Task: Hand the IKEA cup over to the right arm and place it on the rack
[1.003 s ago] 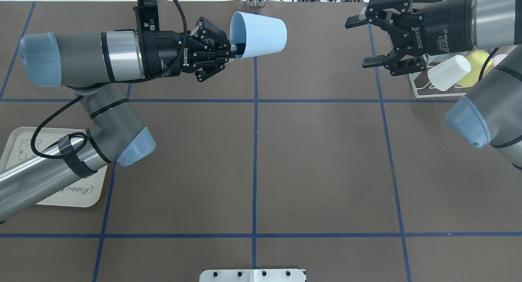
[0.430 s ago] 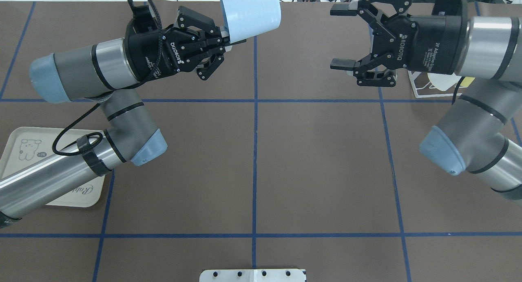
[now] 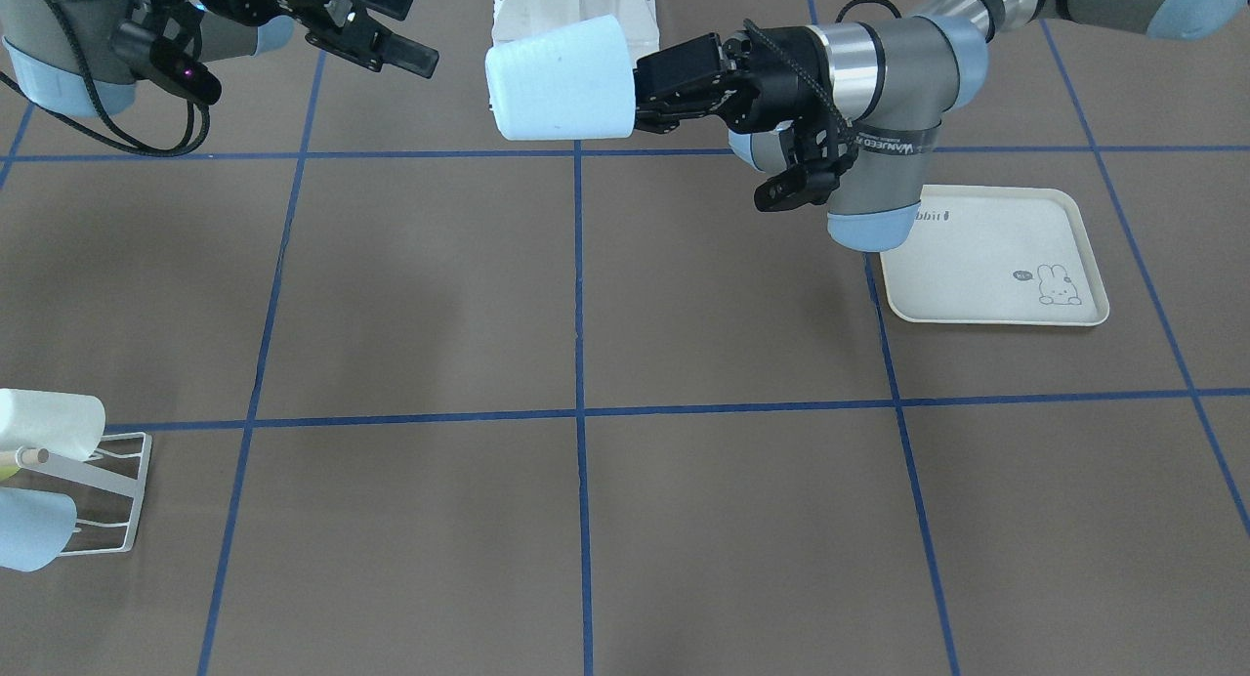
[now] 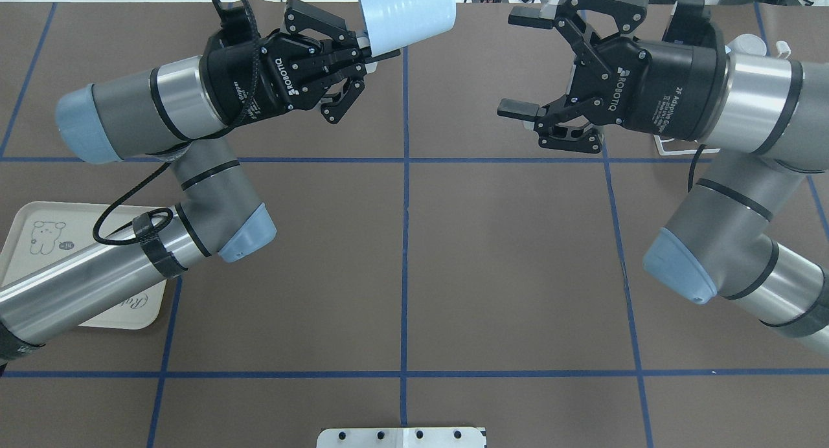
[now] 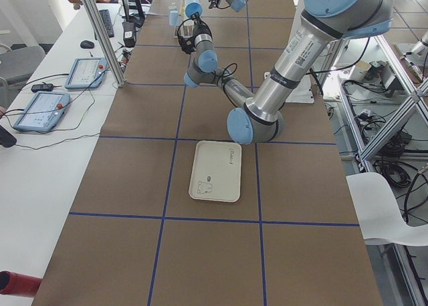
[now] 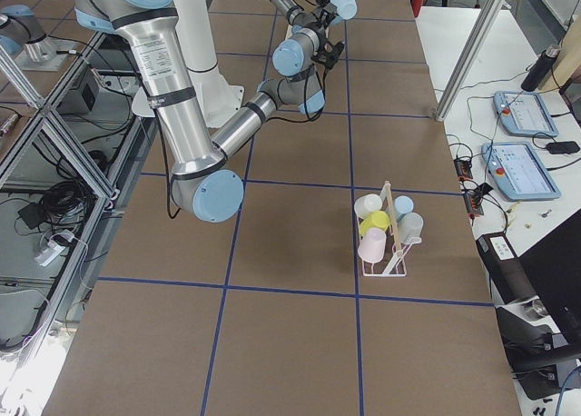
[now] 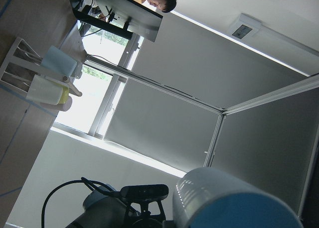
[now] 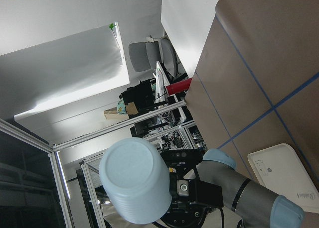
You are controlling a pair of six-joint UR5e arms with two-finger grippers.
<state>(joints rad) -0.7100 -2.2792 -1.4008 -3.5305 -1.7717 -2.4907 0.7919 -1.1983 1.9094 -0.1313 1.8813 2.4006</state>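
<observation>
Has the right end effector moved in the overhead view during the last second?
Yes. The right end effector moved leftward in that view, away from the right-hand blue tape line toward the light blue cup.

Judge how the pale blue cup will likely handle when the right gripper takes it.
The cup is probably light and stiff: the left gripper holds it out sideways by the rim alone, undeformed. Its ribbed tapered wall may slip in the open right gripper. Round, so likely to roll if dropped.

Cup [image 4: 405, 11] — matt, ribbed plastic.
</observation>
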